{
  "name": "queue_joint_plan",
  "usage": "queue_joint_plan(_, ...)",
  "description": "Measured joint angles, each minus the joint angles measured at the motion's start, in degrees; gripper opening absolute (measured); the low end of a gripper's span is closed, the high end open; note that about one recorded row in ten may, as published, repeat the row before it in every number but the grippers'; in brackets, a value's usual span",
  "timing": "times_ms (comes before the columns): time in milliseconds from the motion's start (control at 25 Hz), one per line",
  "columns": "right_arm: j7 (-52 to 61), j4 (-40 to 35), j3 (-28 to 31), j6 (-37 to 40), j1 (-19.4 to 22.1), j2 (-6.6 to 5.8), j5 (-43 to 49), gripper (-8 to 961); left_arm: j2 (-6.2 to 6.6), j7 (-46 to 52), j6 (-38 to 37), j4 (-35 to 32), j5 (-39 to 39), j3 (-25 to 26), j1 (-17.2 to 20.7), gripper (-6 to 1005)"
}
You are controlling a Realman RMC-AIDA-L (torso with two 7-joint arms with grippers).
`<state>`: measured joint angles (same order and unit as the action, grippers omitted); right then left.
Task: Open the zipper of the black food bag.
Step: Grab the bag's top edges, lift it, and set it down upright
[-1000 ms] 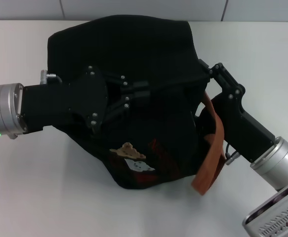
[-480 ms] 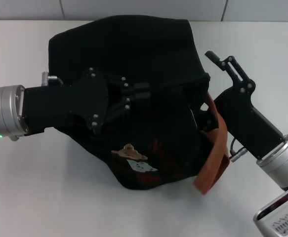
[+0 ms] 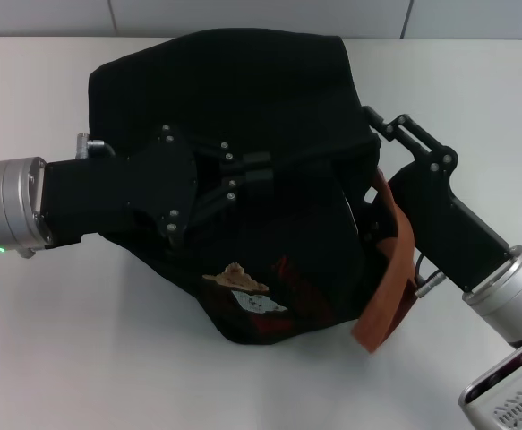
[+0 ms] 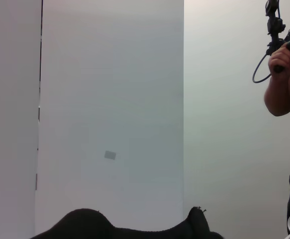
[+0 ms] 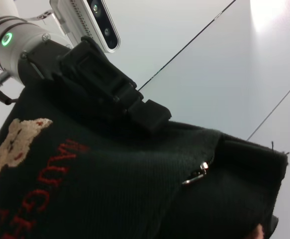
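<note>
The black food bag (image 3: pixel 243 81) lies slumped on the white table, bear patch (image 3: pixel 234 276) facing me. A brown-orange strap (image 3: pixel 390 287) hangs down its right side. My left gripper (image 3: pixel 262 167) reaches in from the left and is shut, pinching the bag's top fabric. My right gripper (image 3: pixel 372 116) sits at the bag's upper right corner. The right wrist view shows the bag (image 5: pixel 110 199), the left gripper (image 5: pixel 154 117) on it and a small silver pull (image 5: pixel 199 173) at a seam. I cannot tell whether that pull belongs to the zipper.
White table (image 3: pixel 81 340) all round the bag, with a tiled wall behind. In the left wrist view a person's arm (image 4: pixel 284 84) holding a device is off to one side, above the bag's top edge (image 4: pixel 85 226).
The right gripper barely moved at the bag's corner and began to close its jaws. The left gripper kept its hold and barely moved.
</note>
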<state>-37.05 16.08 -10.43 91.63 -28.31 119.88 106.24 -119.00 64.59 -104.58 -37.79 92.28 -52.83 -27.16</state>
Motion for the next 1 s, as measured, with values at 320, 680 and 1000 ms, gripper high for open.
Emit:
queue_joint_plan(320,-0.07,-0.01,-0.09,-2.29,-0.51,0.00,2.88,506,0.00,-0.04,-0.13,0.00,0.01,-0.05,0.00,88)
queue_joint_plan(680,-0.13,0.16,0.25,-4.36,-1.34,0.00,4.46,130,0.00,-0.06,-0.89,0.00,0.07,-0.09,0.00,88)
queue_joint_plan(1000,-0.13,-0.03,0.50,-4.37,-1.25,0.00,4.51,0,0.06,-0.08,-0.94,0.00,0.09,0.22,0.06,88)
